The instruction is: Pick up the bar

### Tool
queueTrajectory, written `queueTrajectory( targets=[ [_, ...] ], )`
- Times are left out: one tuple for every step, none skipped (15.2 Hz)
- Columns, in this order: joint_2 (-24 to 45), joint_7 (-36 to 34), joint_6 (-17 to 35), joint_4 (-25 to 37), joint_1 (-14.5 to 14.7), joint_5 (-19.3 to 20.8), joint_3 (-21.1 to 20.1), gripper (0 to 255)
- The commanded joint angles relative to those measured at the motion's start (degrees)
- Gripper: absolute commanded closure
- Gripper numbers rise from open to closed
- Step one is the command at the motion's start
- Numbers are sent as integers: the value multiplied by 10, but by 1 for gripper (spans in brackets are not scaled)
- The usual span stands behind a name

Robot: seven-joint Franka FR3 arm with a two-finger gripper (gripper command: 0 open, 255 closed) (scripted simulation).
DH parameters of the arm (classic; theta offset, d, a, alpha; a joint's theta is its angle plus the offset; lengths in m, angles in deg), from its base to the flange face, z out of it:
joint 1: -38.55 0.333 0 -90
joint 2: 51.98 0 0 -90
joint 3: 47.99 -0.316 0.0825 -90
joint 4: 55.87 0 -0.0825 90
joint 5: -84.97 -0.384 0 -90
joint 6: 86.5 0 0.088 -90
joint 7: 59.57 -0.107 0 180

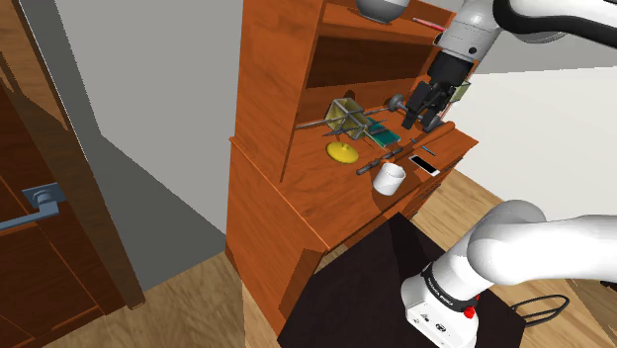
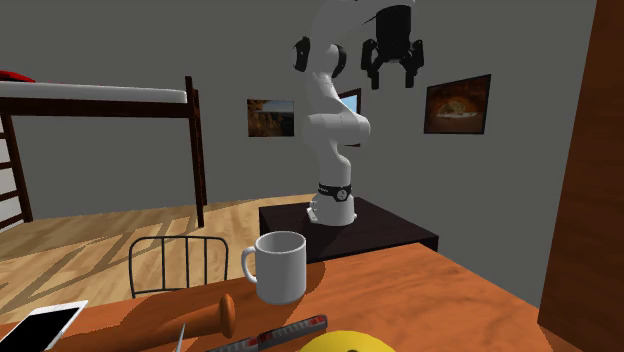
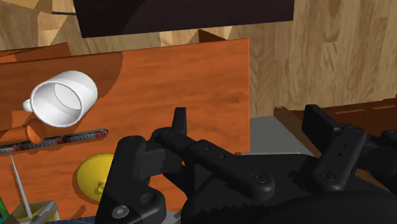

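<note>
The bar is seen lying flat on the orange-brown wooden surface, between a white mug and a rounded yellow object, near both. It is drawn as a long, slim, straight strip, grey with red marks along its length. A rounded orange-brown handle is found just beside one end of it, and whether the two touch cannot be told. The mug is smooth and cylindrical, stood upright with its mouth open. The surface is finished in a glossy, faintly grained wood and is closed off by a straight front edge, with the mug not far from it. Beyond that edge a pale plank floor and the black box of the stand are shown. A flat white phone is laid close to the edge beside the mug. At the back, the surface is bounded by the shelved hutch of the same wood, and a wire basket is set against it behind the yellow object. The jaws are held spread, with nothing between them, high above the surface and well apart from the bar. Open air is left around them on the floor side, while the hutch's shelves stand well away on the other.
</note>
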Motion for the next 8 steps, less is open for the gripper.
queueTrajectory(
  targets=[
    [0, 0, 0, 0, 0, 0, 0, 0],
    [14, -11, 19, -4, -6, 0, -1, 0],
    [28, -22, 38, -8, -13, 0, -1, 0],
    [43, -34, 56, -11, -19, 0, -1, 0],
    [58, -45, 74, -14, -26, 0, -2, 0],
    [74, -56, 93, -16, -32, 0, -2, 0],
    [90, -67, 110, -17, -38, 1, -1, 0],
    [106, -78, 128, -18, -44, 1, -1, 0]
  ],
)
